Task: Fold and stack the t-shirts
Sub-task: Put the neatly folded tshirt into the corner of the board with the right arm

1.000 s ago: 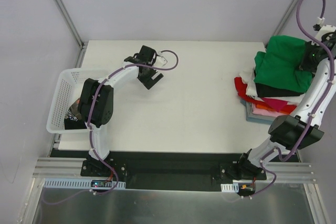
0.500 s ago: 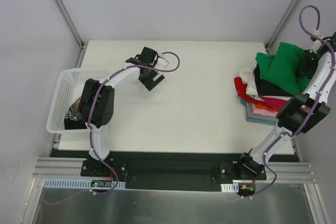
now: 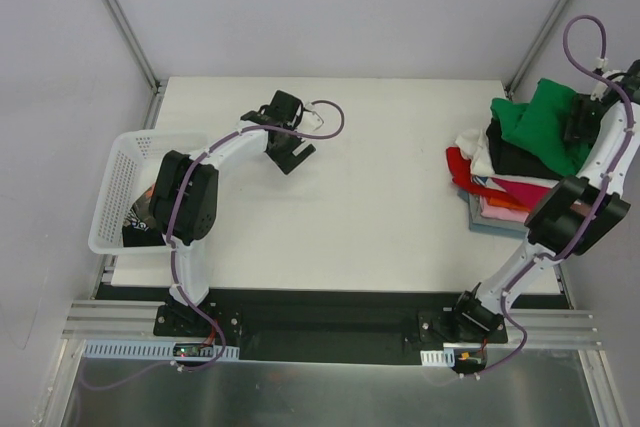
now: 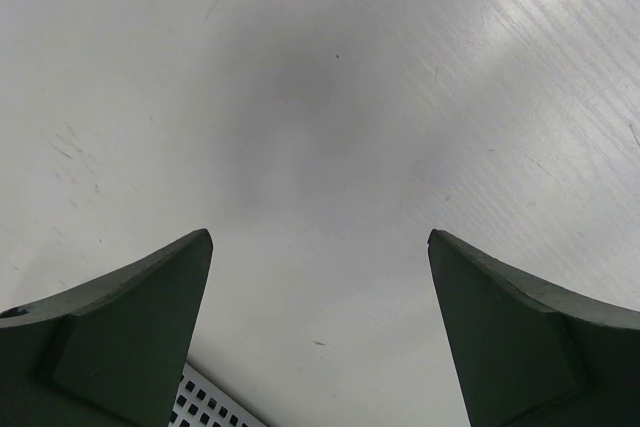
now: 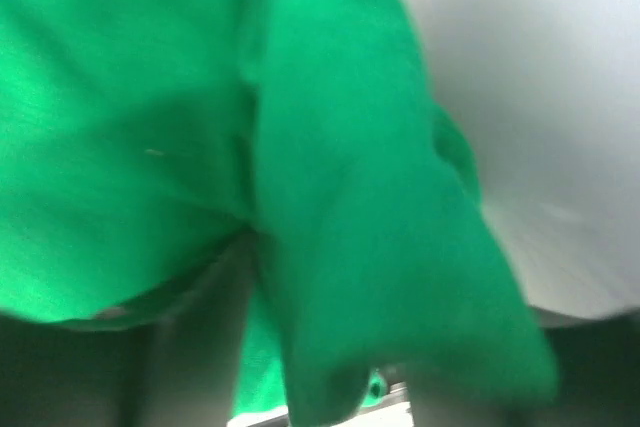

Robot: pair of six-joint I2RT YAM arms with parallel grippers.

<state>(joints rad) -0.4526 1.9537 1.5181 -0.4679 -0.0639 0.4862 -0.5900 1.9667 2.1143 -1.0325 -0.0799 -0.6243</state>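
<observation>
A white bench (image 3: 350, 197) stands between plain pale grey walls (image 3: 330, 7), with slanting metal posts (image 3: 118, 17) at its far corners. An aluminium rail (image 3: 105, 319) lines its near edge, above a dull metal sheet (image 3: 330, 397). The light is soft and even.

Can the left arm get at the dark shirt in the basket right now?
Probably yes: the basket is open-topped beside that arm's base, and the left gripper is open and empty. Its own elbow overhangs the dark shirt, though.
</observation>
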